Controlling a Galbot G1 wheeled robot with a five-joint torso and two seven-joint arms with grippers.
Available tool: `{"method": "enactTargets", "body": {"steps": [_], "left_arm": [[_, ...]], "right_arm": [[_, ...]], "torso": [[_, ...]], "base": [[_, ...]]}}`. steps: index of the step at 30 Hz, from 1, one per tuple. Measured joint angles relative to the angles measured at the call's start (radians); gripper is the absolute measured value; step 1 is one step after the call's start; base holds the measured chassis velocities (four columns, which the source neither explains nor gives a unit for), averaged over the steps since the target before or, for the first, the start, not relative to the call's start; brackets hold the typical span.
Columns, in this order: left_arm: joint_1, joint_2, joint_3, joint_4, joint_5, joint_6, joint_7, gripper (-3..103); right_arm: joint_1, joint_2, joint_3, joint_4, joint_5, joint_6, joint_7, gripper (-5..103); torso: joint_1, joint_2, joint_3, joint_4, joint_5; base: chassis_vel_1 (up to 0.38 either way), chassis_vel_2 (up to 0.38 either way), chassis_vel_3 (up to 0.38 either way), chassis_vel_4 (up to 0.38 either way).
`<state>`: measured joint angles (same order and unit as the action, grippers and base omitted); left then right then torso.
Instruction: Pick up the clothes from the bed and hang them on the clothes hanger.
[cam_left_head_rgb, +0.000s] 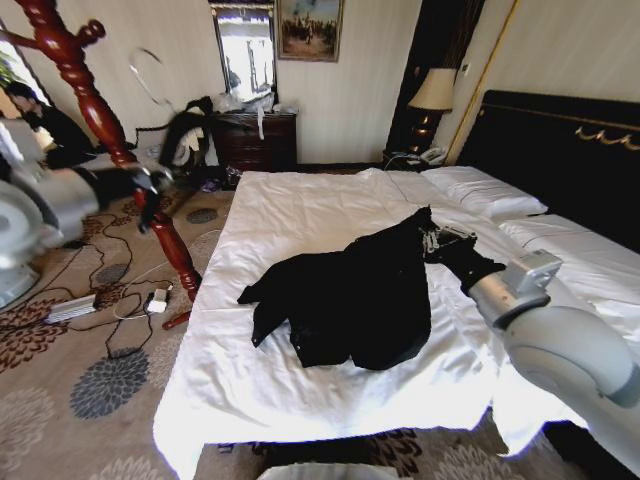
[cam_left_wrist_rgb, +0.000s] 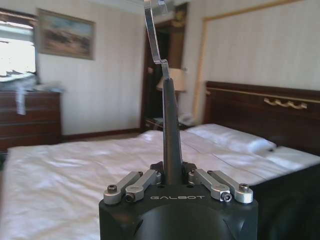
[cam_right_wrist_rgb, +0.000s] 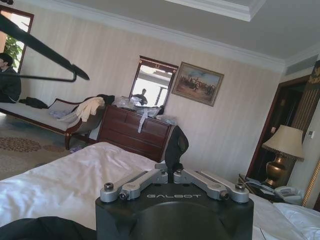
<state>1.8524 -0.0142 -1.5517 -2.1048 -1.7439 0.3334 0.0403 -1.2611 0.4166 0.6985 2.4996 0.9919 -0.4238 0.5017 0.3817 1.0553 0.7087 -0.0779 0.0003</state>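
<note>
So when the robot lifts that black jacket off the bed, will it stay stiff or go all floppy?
Probably floppy: the jacket lies crumpled in soft folds on the bed. It would likely sag and dangle from the right gripper pinching its edge. Its sleeves may drag along.

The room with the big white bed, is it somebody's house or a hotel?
Probably a hotel bedroom: a wide bed with white pillows, a bedside lamp by a telephone, and a dark wooden dresser.

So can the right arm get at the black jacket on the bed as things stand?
Probably yes. The right gripper is already at the top edge of the black jacket, its fingers pinching a fold of dark fabric, and nothing lies on it on the bed.
</note>
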Motion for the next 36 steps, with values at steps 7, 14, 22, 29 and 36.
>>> {"method": "enactTargets", "body": {"steps": [7,14,22,29,36], "left_arm": [[0.002,-0.018,0.110,-0.006,0.135,-0.057,0.268,17],[-0.002,0.008,0.225,0.053,0.357,-0.249,0.565,17],[0.013,0.084,0.276,0.177,0.502,-0.393,0.832,17],[0.088,0.183,0.234,0.249,0.514,-0.419,0.911,17],[0.129,0.251,0.209,0.304,0.514,-0.434,0.893,17]], "right_arm": [[-0.007,0.005,0.014,-0.010,0.021,0.013,0.006,0],[-0.013,0.006,0.027,-0.010,0.037,0.023,0.011,0],[-0.011,-0.002,0.027,-0.007,0.060,0.049,-0.003,0],[-0.018,-0.033,0.038,0.000,0.067,0.114,-0.103,0],[-0.009,-0.063,0.035,0.000,0.116,0.133,-0.172,0]], "torso": [[0.000,0.000,0.000,0.0001,-0.0003],[0.000,0.000,0.000,-0.0001,-0.0003],[0.000,0.000,0.000,0.0000,-0.0004],[0.000,0.000,0.000,0.0002,-0.0002],[0.000,0.000,0.000,-0.0003,0.0000]], "base": [[0.000,0.000,0.000,0.000],[0.000,0.000,0.000,0.000],[0.000,0.000,0.000,0.000],[0.000,0.000,0.000,0.000],[0.000,0.000,0.000,0.000]]}}
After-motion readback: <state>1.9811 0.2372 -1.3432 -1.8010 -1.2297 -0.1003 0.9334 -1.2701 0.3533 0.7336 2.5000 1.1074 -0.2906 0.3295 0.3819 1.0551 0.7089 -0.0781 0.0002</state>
